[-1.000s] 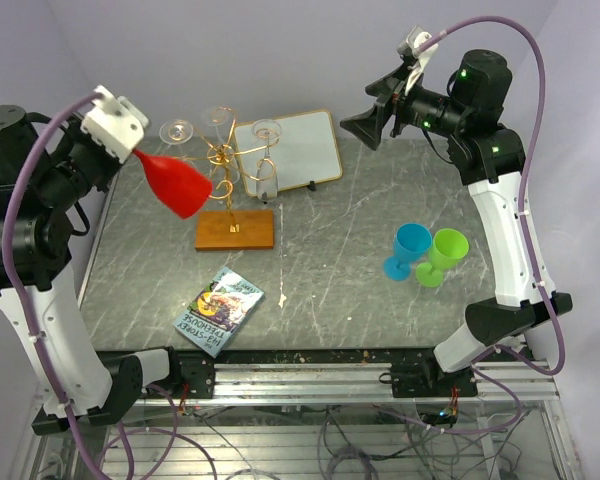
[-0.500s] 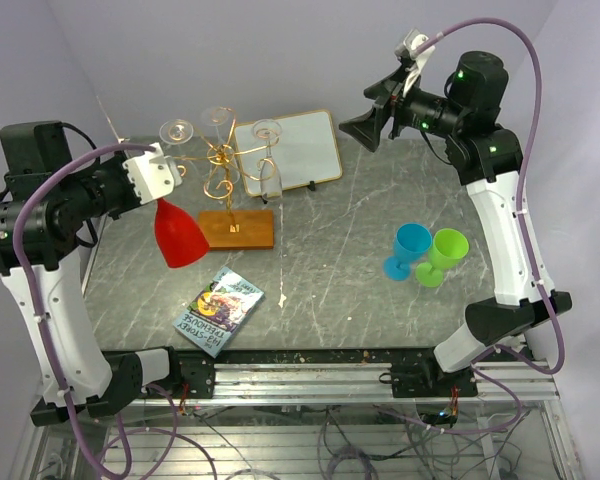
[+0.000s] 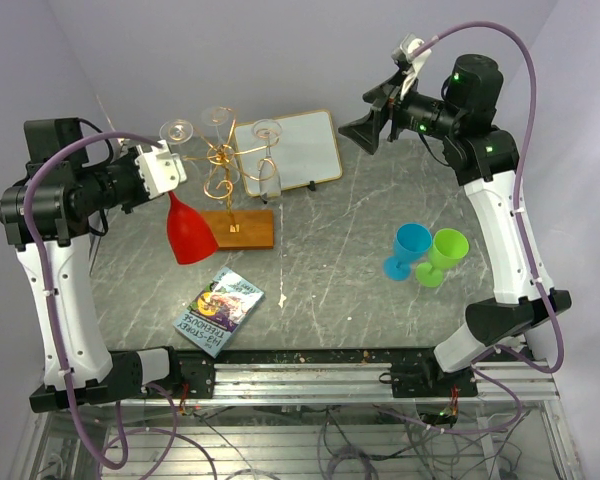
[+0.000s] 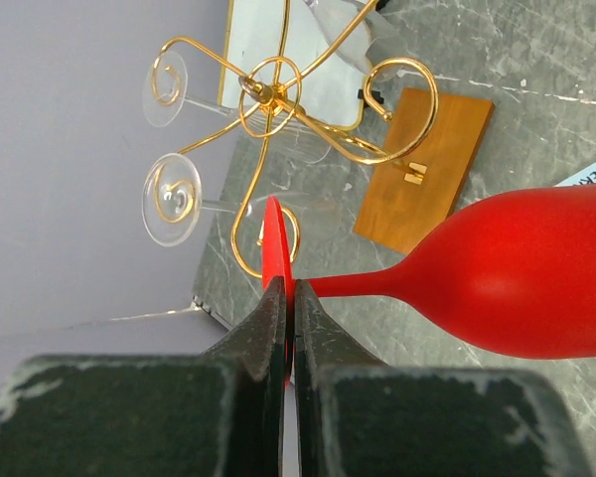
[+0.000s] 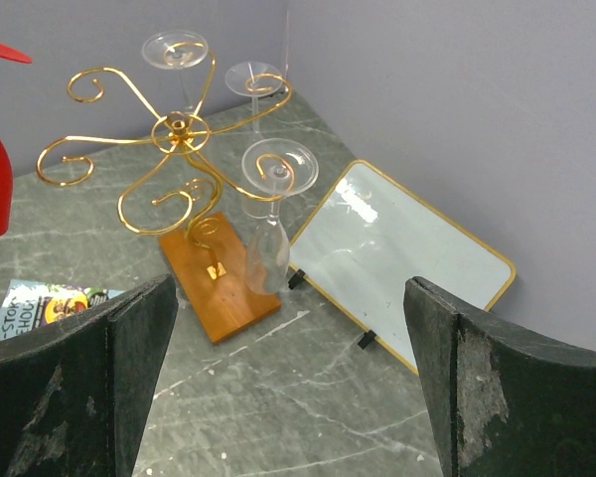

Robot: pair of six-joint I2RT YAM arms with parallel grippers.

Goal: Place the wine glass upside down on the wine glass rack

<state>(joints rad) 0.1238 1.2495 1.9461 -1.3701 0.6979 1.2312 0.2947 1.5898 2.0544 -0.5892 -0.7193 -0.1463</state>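
The red wine glass (image 3: 190,232) hangs bowl down, slightly tilted, just left of the wine glass rack (image 3: 221,165). My left gripper (image 3: 168,188) is shut on the glass's thin foot. In the left wrist view the pinched foot (image 4: 274,237) sits right by a gold scroll arm (image 4: 240,241); contact cannot be told. The red bowl (image 4: 536,283) points down, above the rack's wooden base (image 4: 427,164). Three clear glasses, one of them (image 3: 266,170), hang on other arms. My right gripper (image 3: 365,125) stands open and empty, high at the back right, looking down at the rack (image 5: 179,127).
A white framed board (image 3: 292,148) leans behind the rack. A blue cup (image 3: 410,248) and a green cup (image 3: 443,256) stand together at the right. A printed booklet (image 3: 218,310) lies near the front left. The back wall rises close behind the rack.
The left arm has swung the red glass from a slanted pose to bowl down and carried it right, close to the rack. The right arm has stayed put.
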